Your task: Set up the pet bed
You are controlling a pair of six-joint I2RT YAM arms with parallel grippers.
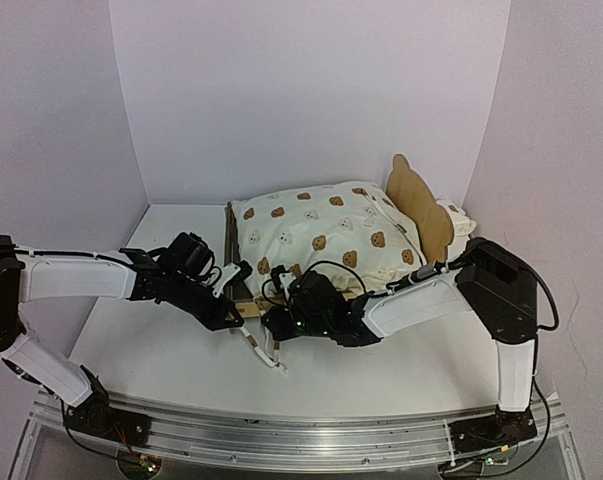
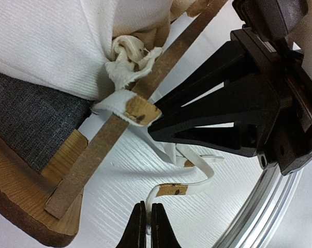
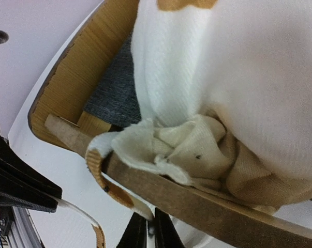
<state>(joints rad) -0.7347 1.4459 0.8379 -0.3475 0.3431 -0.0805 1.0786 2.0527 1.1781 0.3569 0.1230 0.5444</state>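
The pet bed (image 1: pixel 243 300) stands mid-table with its plywood frame, bear-ear headboard (image 1: pixel 419 205) at the right and a cream bear-print cushion (image 1: pixel 326 235) on top. My left gripper (image 1: pixel 237 316) is at the bed's near left corner. In the left wrist view it (image 2: pixel 146 207) is shut on a white tie strap (image 2: pixel 189 188) with brown print, lying on the table. My right gripper (image 1: pixel 273 322) is just beside it. In the right wrist view it (image 3: pixel 149 219) is closing on another tie strap (image 3: pixel 101 175), which loops over the frame rail (image 3: pixel 207 206).
A small cream pillow (image 1: pixel 459 218) lies behind the headboard. White walls close in the back and sides. The metal rail (image 1: pixel 301 425) with the arm bases runs along the near edge. The grey base (image 2: pixel 31 119) shows under the cushion.
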